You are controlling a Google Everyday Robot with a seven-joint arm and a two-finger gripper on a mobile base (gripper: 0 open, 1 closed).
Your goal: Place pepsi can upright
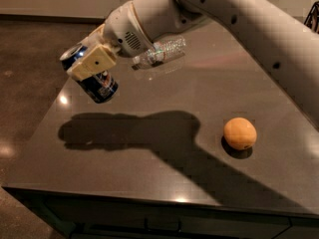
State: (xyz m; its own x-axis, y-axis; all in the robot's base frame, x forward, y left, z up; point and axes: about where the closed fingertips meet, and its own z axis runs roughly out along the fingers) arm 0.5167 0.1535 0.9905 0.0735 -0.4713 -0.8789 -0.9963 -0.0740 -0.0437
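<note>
My gripper (89, 66) is shut on the pepsi can (99, 86), a dark blue can with a silver end. The can is held in the air, tilted, above the left part of the dark table (164, 173). Its silver top (71, 54) points up and to the left, its bottom down and to the right. A tan finger pad (93, 61) covers the can's middle. The white arm reaches in from the upper right. The arm's shadow lies on the table below.
An orange (240, 133) sits on the right part of the table. A clear plastic water bottle (162, 50) lies on its side at the back, partly behind the arm. The table's left edge is close to the can.
</note>
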